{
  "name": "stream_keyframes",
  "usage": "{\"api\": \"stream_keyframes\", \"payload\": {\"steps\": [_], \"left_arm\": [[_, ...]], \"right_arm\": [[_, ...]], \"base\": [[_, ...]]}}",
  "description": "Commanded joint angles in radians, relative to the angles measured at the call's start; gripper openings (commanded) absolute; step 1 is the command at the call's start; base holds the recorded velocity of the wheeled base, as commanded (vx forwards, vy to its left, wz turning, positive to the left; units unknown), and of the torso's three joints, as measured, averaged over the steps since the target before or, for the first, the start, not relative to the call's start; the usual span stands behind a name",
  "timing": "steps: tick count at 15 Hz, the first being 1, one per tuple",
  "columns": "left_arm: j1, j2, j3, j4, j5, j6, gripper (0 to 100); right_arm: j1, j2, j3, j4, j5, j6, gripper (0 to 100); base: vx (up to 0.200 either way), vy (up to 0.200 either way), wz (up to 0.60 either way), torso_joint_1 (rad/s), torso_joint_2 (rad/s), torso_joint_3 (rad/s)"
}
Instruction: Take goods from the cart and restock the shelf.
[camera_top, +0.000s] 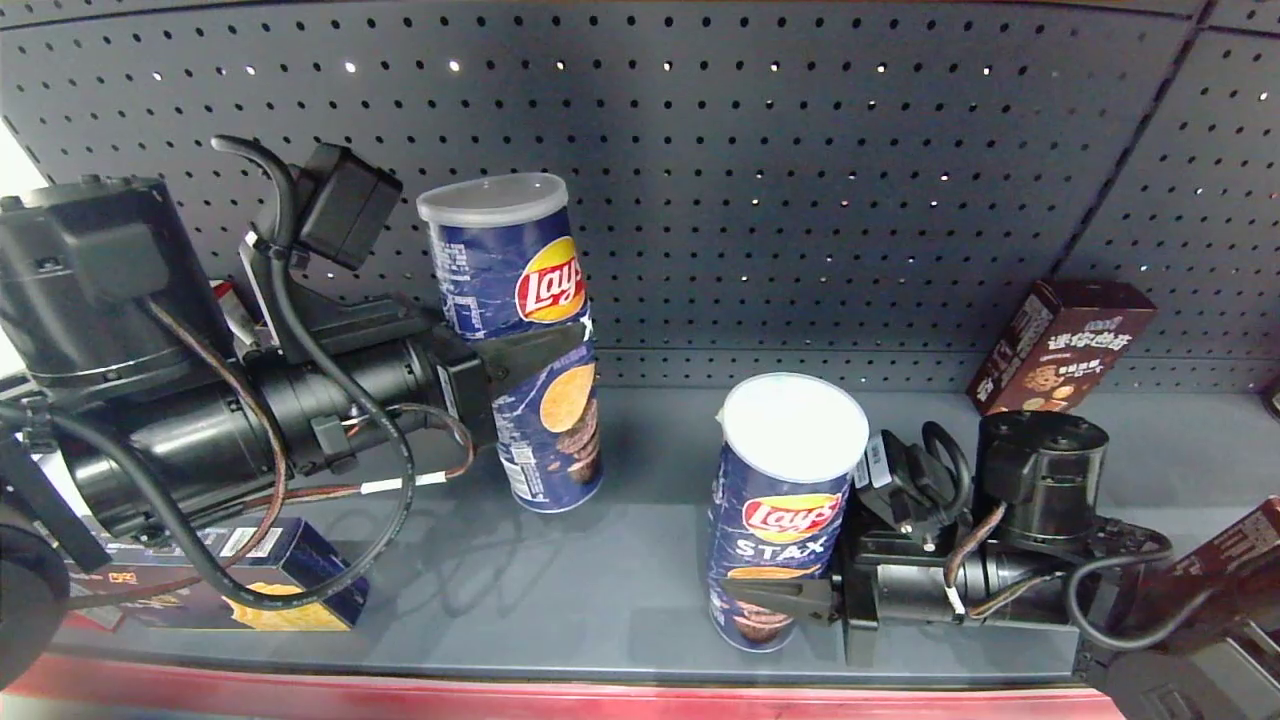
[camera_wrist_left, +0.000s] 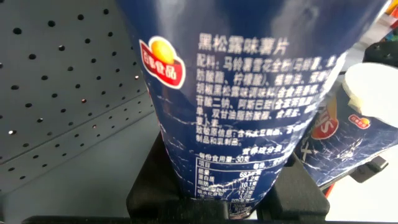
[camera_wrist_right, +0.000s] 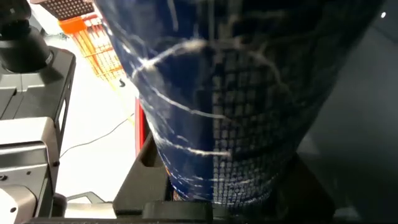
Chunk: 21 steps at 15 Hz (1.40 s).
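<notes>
We are shelving: left gripper clamps the tilted can, right gripper clamps the front can at the shelf. Next we should probably straighten, then release.

Head camera looks down onto the shelf; wrist cameras press against cans.

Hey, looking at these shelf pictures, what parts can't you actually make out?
Head view: the blue box is mostly covered by the left arm and its cables.
Head view: the brown box at the right is cut off by the frame edge.
Head view: the left tool has its far finger hidden behind the left can.
Right wrist view: the right can is too close and blurred to read its label.
</notes>
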Motion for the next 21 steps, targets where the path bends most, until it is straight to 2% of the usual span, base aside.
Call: {"api": "stream_keyframes", "payload": {"steps": [1, 2, 3, 10, 15, 19, 21], "left_arm": [[0.001, 0.003, 0.001, 0.0, 0.0, 0.0, 0], [0.001, 0.003, 0.001, 0.0, 0.0, 0.0, 0], [0.001, 0.003, 0.001, 0.0, 0.0, 0.0, 0], [0.001, 0.0, 0.022, -0.013, -0.003, 0.001, 0], [0.001, -0.002, 0.032, -0.02, -0.003, 0.0, 0], [0.001, -0.011, 0.038, -0.02, -0.003, 0.0, 0], [0.001, -0.019, 0.039, -0.02, -0.003, 0.0, 0]], "right_arm": [[0.0, 0.016, -0.001, 0.0, 0.001, 0.0, 0], [0.0, 0.016, -0.001, 0.0, 0.001, 0.0, 0], [0.0, 0.019, -0.001, 0.0, 0.001, 0.0, 100], [-0.004, -0.027, 0.032, -0.012, -0.025, 0.0, 100], [-0.007, -0.133, 0.153, -0.012, -0.036, 0.0, 100], [-0.053, -0.252, 0.164, 0.001, -0.096, 0.009, 100], [-0.084, -0.348, 0.163, 0.021, -0.159, 0.027, 100]], "base": [[0.0, 0.0, 0.0, 0.0, 0.0, 0.0], [0.0, 0.0, 0.0, 0.0, 0.0, 0.0], [0.0, 0.0, 0.0, 0.0, 0.0, 0.0], [0.0, 0.0, 0.0, 0.0, 0.0, 0.0], [0.0, 0.0, 0.0, 0.0, 0.0, 0.0], [0.0, 0.0, 0.0, 0.0, 0.0, 0.0], [0.0, 0.0, 0.0, 0.0, 0.0, 0.0]]}}
